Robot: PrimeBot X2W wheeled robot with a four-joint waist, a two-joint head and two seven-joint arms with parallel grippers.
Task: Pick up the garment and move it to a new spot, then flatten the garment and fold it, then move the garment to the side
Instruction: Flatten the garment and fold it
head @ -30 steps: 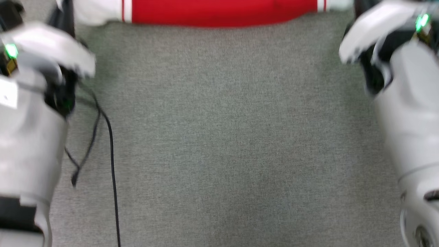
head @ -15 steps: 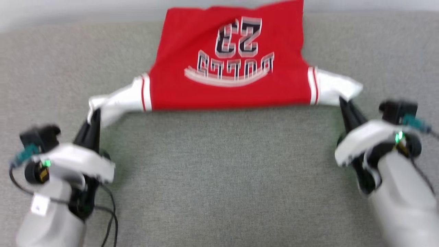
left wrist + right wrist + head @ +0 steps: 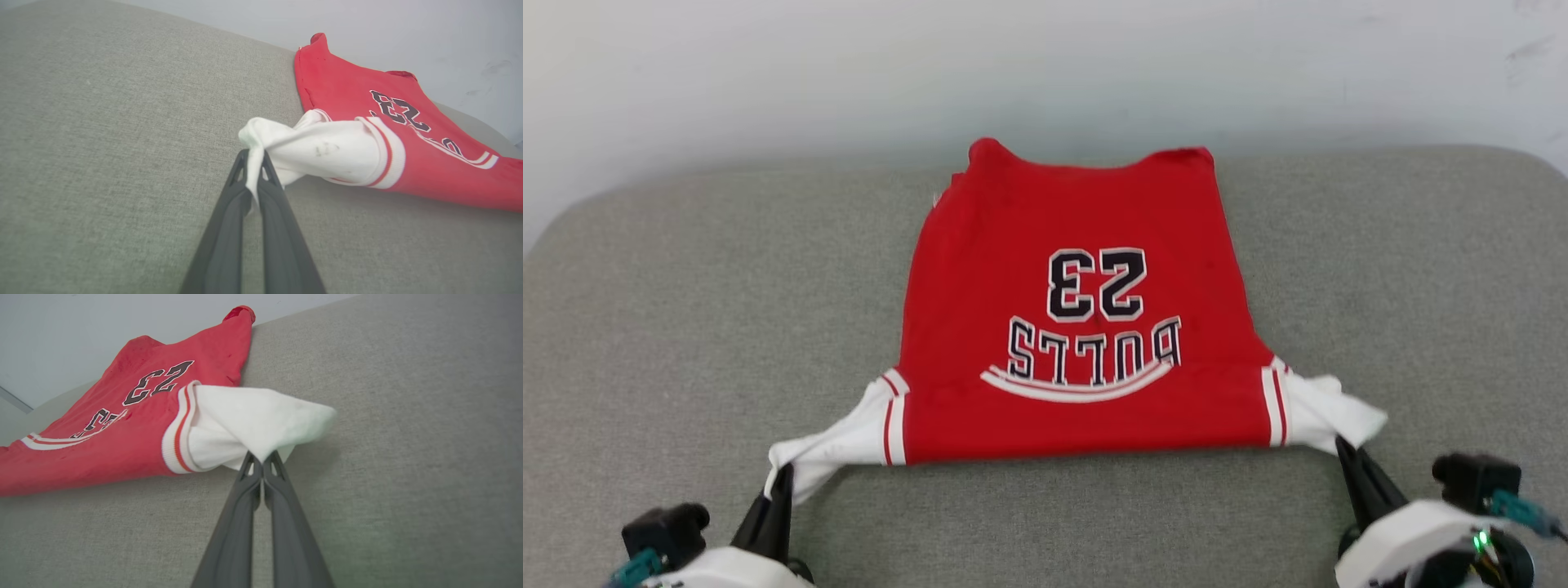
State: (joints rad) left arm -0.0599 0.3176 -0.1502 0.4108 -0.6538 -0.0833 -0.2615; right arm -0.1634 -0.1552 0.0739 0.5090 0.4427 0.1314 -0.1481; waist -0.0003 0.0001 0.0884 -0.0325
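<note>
The garment (image 3: 1078, 327), a red jersey with white sleeves and black white-outlined letters, lies spread on the grey surface (image 3: 686, 310), its far hem at the back edge. My left gripper (image 3: 783, 475) is shut on the white left sleeve at the lower left. In the left wrist view the left gripper (image 3: 254, 157) pinches bunched sleeve cloth of the garment (image 3: 367, 134). At the lower right my right gripper (image 3: 1342, 447) is shut on the other white sleeve. The right wrist view shows the right gripper (image 3: 261, 457) clamping that sleeve of the garment (image 3: 135, 428).
A pale wall or floor (image 3: 1045, 73) lies beyond the grey surface's far edge, whose corners are rounded. Bare grey fabric stretches to both sides of the jersey and in front of it.
The head camera has tilted up, so the whole jersey and far edge now show. Both grippers keep their hold on the sleeves; the jersey's lettered side lies flatter on the surface.
</note>
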